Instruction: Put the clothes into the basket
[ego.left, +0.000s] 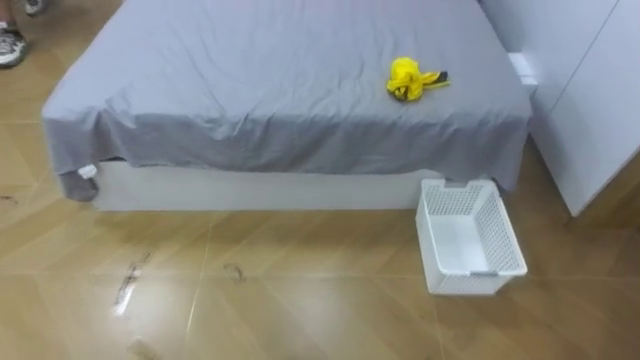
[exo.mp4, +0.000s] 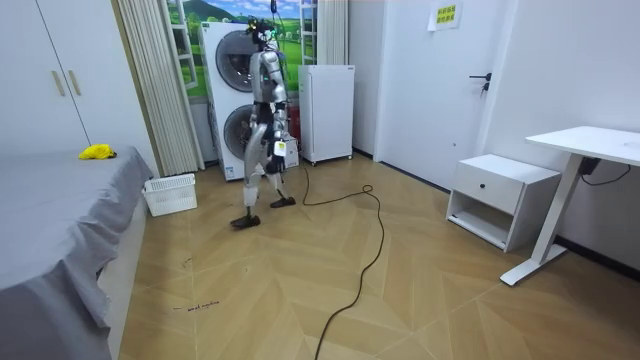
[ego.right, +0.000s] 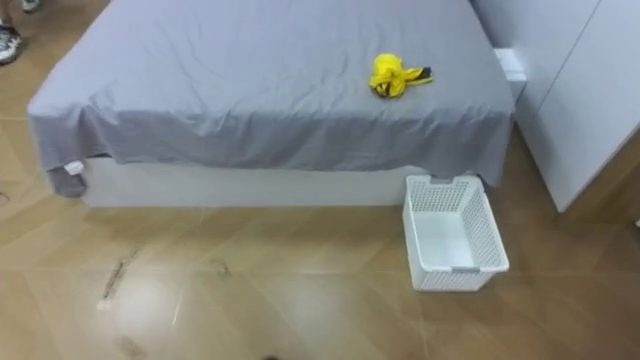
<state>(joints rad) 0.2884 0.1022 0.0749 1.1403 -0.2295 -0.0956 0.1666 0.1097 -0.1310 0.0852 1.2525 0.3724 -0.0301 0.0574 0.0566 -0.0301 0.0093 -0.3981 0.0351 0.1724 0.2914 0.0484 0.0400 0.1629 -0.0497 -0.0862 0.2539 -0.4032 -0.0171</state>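
On the grey-sheeted bed (ego.left: 250, 90), near its right edge as the robot is seeing it, a crumpled yellow cloth garment (ego.left: 409, 79) is lying in a small heap. It is bunching into a rounded, soft lump at its left end and thinning toward a short dark tip at its right. Its long axis is therefore running across the eye views, rising a little to the right, with the dark end pointing at the tall white cupboard (ego.left: 590, 90) beside the bed. The sheet under it is lying smooth on top and hanging in loose folds over the bed's white base.

On the pale herringbone wood floor (ego.left: 250, 290), just below that corner of the bed, a white rectangular plastic basket (ego.left: 470, 270) is standing upright with its mouth facing up. Its walls are showing a fine perforated mesh, its bottom is looking plain and smooth, and nothing is lying inside. Its long axis is running away from the robot toward the bed, and its far short end is sitting just at the hanging hem of the sheet. The garment and the basket are well apart, one up on the bed, the other down on the floor.

In the room view the robot is standing on the wood floor in front of stacked white washing machines (exo.mp4: 232, 100), well apart from the bed. Its left hand (exo.mp4: 284, 132) and right hand (exo.mp4: 258, 140) are hanging near its hips, and I cannot tell whether either is released or clenched.
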